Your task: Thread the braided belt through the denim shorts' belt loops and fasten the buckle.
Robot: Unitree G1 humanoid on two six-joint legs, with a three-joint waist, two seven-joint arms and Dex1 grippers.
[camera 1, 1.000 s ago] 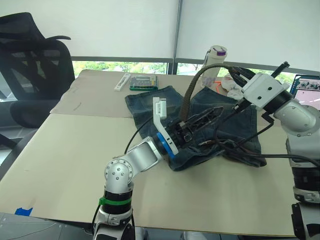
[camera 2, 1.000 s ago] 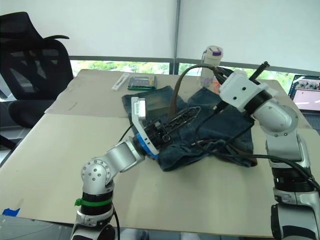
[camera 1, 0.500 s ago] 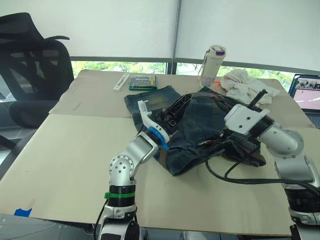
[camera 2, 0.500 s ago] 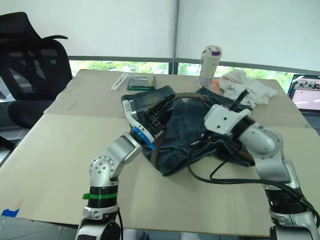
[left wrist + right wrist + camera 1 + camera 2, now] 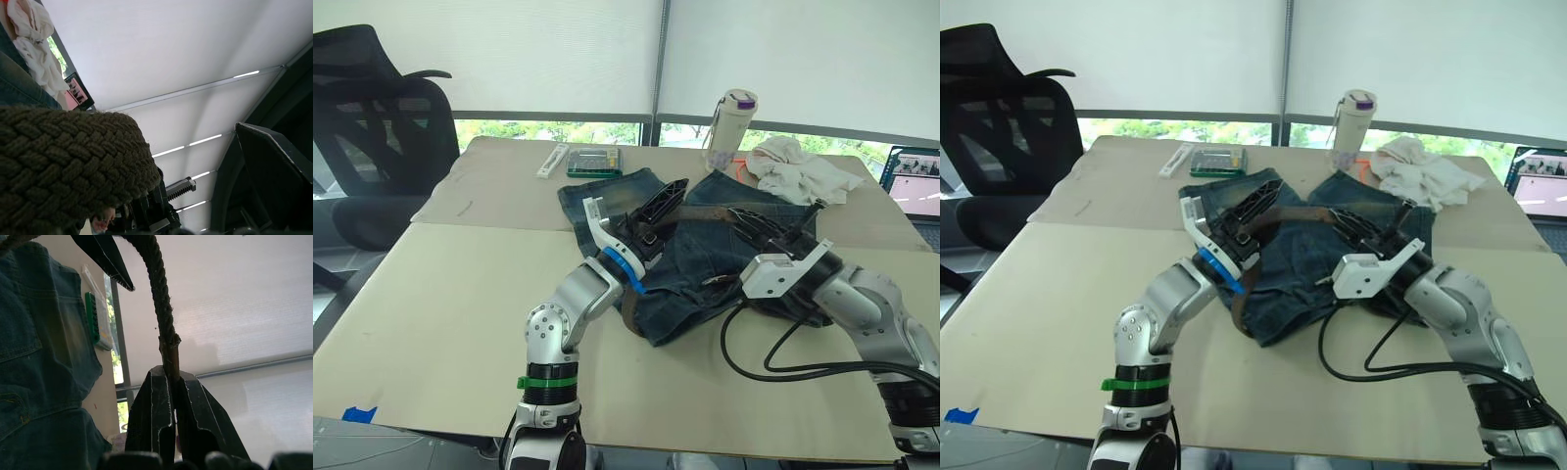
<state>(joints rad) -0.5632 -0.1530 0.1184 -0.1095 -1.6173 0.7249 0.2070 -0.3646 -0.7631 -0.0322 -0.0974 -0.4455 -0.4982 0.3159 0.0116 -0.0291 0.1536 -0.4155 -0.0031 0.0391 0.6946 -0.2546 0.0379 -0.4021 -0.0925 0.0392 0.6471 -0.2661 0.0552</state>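
One braided belt point(image 5: 164, 318) end hidden between jaws

- We see the denim shorts point(image 5: 705, 255) at frame centre on the table point(image 5: 431, 313).
- The braided belt point(image 5: 1298, 213) crosses their upper part.
- A bottle point(image 5: 729, 116) stands above them.

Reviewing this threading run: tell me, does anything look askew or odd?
The denim shorts lie rumpled and skewed on the table, while the braided belt stretches between both end effectors above the denim rather than through visible loops.
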